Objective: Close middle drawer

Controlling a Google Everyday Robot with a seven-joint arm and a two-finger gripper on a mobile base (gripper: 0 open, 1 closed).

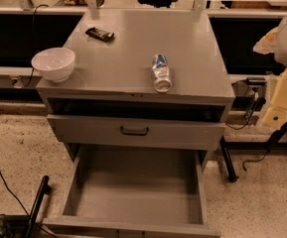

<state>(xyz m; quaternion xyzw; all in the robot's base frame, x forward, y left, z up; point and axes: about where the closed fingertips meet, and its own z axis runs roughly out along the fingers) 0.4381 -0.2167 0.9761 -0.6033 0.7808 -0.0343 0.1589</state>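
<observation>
Grey metal middle drawer (133,192), bottom centre — looks rigid, probably glides; push its low front. Pincer (282,103) far right — can't tell its state.

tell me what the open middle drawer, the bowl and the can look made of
Middle drawer: likely painted metal, matte grey, flat thin walls. Bowl: glossy white, ceramic or plastic, unclear. Can: shiny silver, probably aluminium, lying on its side. Pincer: far right.

Grey middle drawer (133,190), white bowl (53,63), silver-blue can (161,72), speckled beige floor (14,148)
</observation>
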